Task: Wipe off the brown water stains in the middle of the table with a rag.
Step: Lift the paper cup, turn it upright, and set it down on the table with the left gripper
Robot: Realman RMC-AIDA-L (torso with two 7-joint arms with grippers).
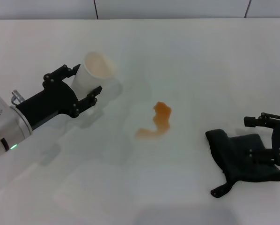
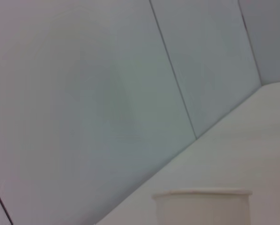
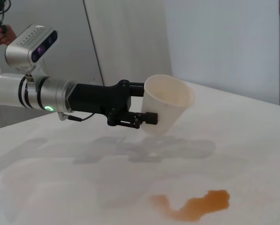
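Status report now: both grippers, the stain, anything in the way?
Left gripper shut on white cup, held tilted above table. Right gripper over black rag, far right. Brown water stains mid-table, unwiped. Path clear.

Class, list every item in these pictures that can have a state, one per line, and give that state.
Cup: tilted, held off the table, looks empty.
Left gripper: shut on the cup.
Brown water stains: unwiped, on the table.
Rag: crumpled, lying flat on the table.
Right gripper: at the rag's edge.
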